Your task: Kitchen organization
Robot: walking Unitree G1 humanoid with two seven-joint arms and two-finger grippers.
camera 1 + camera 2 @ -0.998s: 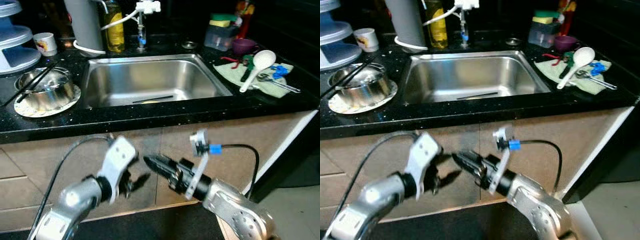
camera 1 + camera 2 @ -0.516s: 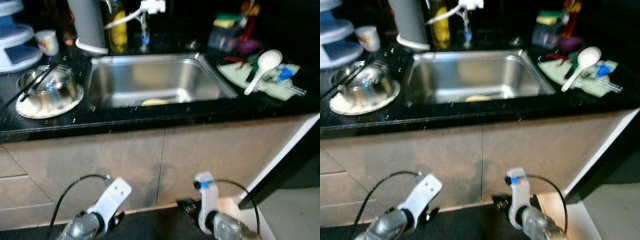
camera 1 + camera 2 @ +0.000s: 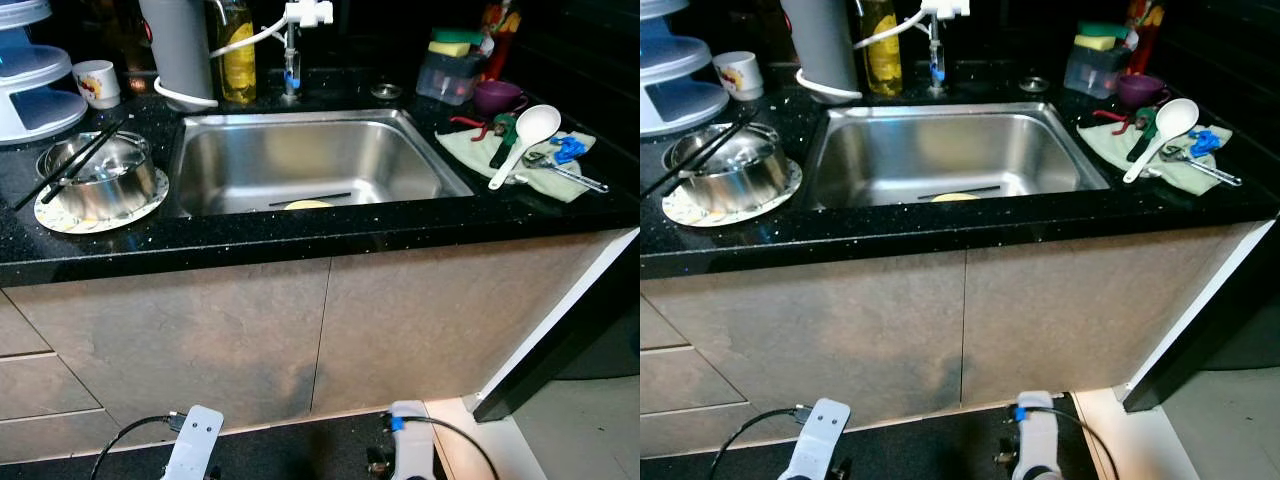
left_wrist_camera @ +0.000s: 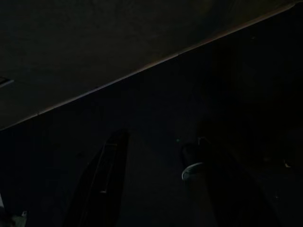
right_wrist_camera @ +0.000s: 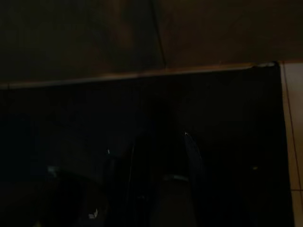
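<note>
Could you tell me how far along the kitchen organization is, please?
Nothing looks organized yet. The steel bowl with black chopsticks sits on its plate, a chopstick lies in the steel sink, and the white spoon and tools rest on the green cloth. Both arms hang low, holding nothing.

Both arms are lower than a second ago. Then the left gripper (image 4: 156,189) and the right gripper (image 5: 161,175) were raised side by side before the cabinet doors (image 3: 320,330) under the counter edge. Now they hang down at the foot of the cabinet, over the dark floor (image 3: 920,440), and the wrist views are dark.
</note>
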